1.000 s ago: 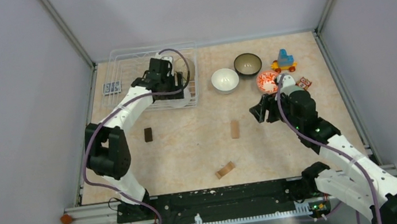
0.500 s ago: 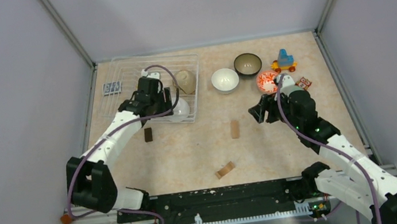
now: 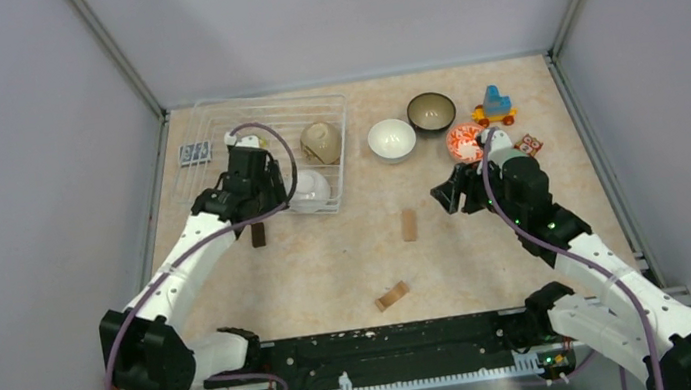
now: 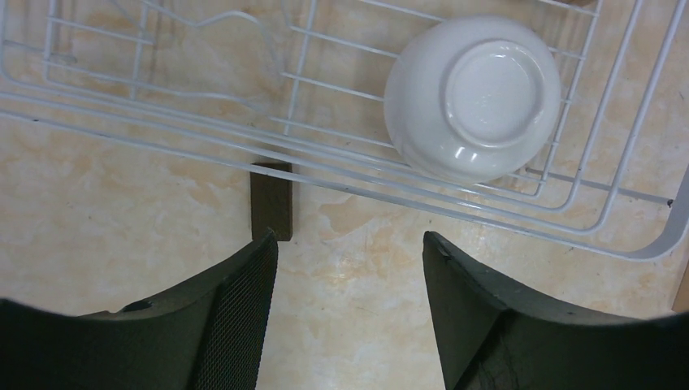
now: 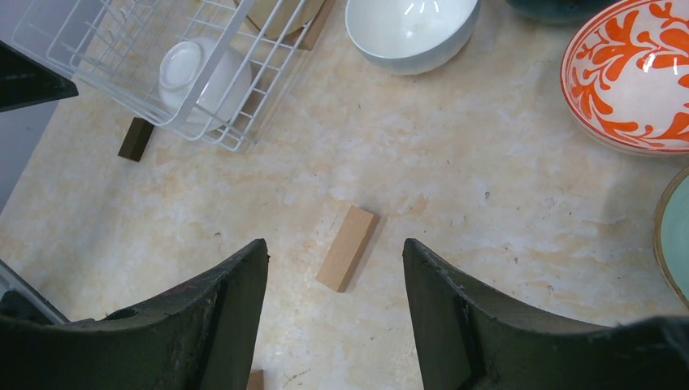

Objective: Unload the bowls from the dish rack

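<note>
Far left, the dish rack [image 3: 213, 137] sits on the table [image 3: 330, 258] at the back corner. Your left gripper [image 4: 348, 238] hangs just outside the rack's near edge, fingers spread, nothing between them. A dark block [image 4: 270, 199] lies right by its left fingertip, far end under the rack's near wires.

Two bowls are in the rack. A white bowl [image 4: 473, 97] sits upside down in the near right corner. A tan bowl [image 3: 320, 142] sits upside down behind it, against the right wall.

Right of the rack, out on the table, a second white bowl [image 3: 392, 139] stands upright. A dark bowl [image 3: 431, 112] is just beside it, farther back. A light wooden block [image 5: 347, 247] lies nearer you, well apart from both.

Your right gripper [image 5: 333, 244] hovers to the right of that block, fingers wide apart and empty. An orange-patterned bowl [image 3: 465, 143] sits upright just beyond it. The rim of a pale-green bowl [image 5: 676, 236] shows at the right wrist view's edge. A toy vehicle [image 3: 493, 106] stands right of the dark bowl.
</note>
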Controlling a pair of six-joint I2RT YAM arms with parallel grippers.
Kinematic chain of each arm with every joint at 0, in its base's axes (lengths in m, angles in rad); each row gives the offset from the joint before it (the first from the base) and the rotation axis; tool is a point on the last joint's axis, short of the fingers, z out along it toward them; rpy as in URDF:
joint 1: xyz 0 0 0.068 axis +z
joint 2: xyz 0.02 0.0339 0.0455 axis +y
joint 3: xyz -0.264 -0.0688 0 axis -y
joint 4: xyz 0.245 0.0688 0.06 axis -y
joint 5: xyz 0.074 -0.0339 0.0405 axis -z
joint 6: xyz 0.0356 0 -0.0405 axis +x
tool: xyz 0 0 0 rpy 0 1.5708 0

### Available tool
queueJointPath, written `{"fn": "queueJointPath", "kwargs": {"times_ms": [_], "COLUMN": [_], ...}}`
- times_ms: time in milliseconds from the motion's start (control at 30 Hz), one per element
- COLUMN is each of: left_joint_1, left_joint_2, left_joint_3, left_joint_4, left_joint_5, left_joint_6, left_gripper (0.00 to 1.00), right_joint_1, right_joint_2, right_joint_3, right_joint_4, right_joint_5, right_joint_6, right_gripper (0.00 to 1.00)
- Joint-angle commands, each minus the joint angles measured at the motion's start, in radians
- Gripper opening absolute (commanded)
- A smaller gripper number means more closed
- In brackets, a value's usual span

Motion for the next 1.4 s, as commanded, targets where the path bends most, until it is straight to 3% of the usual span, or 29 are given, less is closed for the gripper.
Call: {"fn": "queueJointPath", "kwargs": {"times_ms": [0, 100, 233, 467, 1067, 1367], "left_joint_1": [0.006, 0.006, 0.006, 0.016, 0.021, 0.032], "left_joint_2": [-0.071, -0.105, -0.126, 0.035, 0.362, 0.499], "left_joint_3": [0.002, -0.001, -0.003, 0.147, 0.267, 0.310], "left_joint_4": [0.011, 0.076, 0.196, 0.163, 0.157, 0.118], "left_joint_5": [-0.105, -0.051, 0.135, 0.154, 0.240, 0.246], "left_joint_6": [-0.045, 0.001, 0.076, 0.098, 0.144, 0.088], "left_gripper": [0.71, 0.74, 0.84, 0.88, 0.68, 0.58], "right_joint_1": [0.000, 0.000, 0.000, 0.000, 0.000, 0.000], "right_joint_2": [0.004, 0.004, 0.004, -0.006, -0.021, -0.025], "right_joint_3": [0.018, 0.022, 0.023, 0.033, 0.031, 0.022], "right_joint_4": [0.028, 0.022, 0.020, -0.002, -0.008, 0.004], "right_joint_5": [0.001, 0.005, 0.005, 0.009, -0.003, -0.027], "right_joint_6": [0.005, 0.003, 0.001, 0.002, 0.006, 0.010], "right_gripper": [0.61, 0.61, 0.61, 0.61, 0.61, 0.61]}}
